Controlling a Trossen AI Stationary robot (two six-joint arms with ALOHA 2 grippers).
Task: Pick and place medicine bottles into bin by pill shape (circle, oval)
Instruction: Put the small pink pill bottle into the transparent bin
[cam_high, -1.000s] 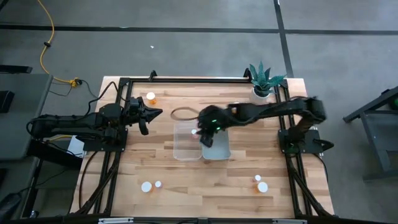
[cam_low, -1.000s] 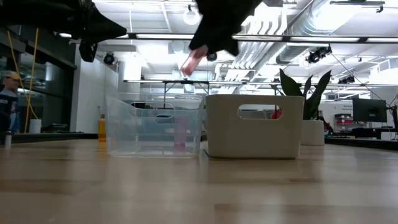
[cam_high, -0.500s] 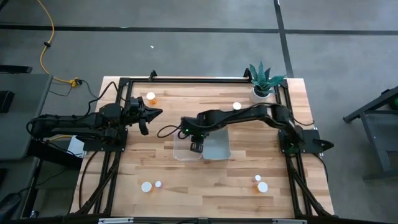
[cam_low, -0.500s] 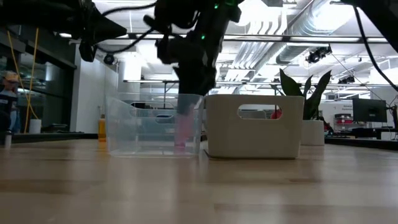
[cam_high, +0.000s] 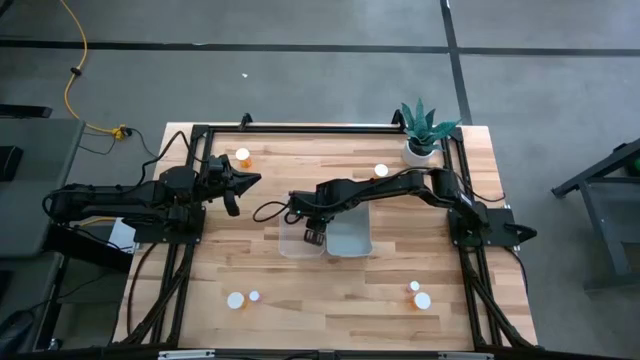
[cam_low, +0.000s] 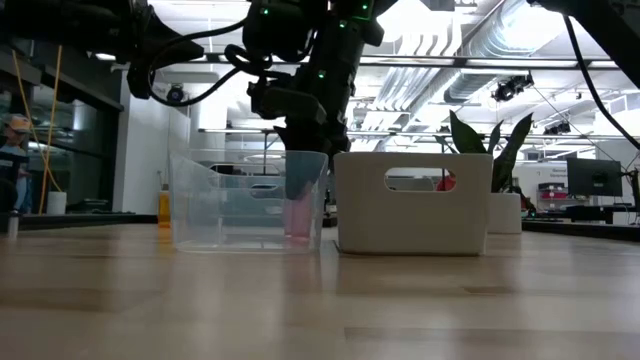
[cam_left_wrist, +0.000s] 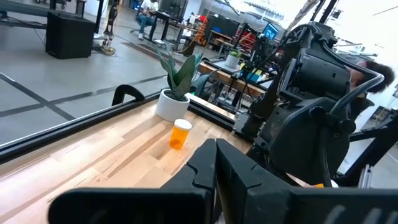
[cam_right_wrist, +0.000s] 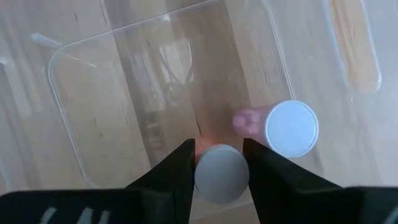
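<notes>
So the whole next move hangs on one thing: the carried bottle (cam_right_wrist: 222, 172) is pinched between the fingers of the right gripper (cam_high: 312, 234) with its long axis straight up and down, cap toward the wrist camera, and the floor of the clear bin (cam_right_wrist: 124, 112) lies directly beneath it. Nothing sideways is needed, by the look of it; a plain release is probably all that's called for.

Just beside the held bottle, a touch past the fingertips, a second bottle (cam_right_wrist: 291, 129) is seen standing upright on the bin floor with a pinkish patch next to its cap. Whether the two are touching can't be told from the wrist view, so a bump on release is a fair worry.

In the low view the gripper is sunk into the clear bin (cam_low: 250, 200), with a pink shape showing through the wall below it. The white bin (cam_low: 413, 203) sits right next to that, on the side toward the right arm's base.

Farther out, loose bottles are scattered well clear of the claw: one (cam_high: 380, 171) near the plant (cam_high: 424, 128), one (cam_high: 242, 156) by the left gripper (cam_high: 247, 182), two pairs (cam_high: 235, 299) (cam_high: 422, 299) along the table's near edge. The left gripper is parked at the left side with its fingers drawn together, holding nothing, and it's clearly the farther arm from the bin.
</notes>
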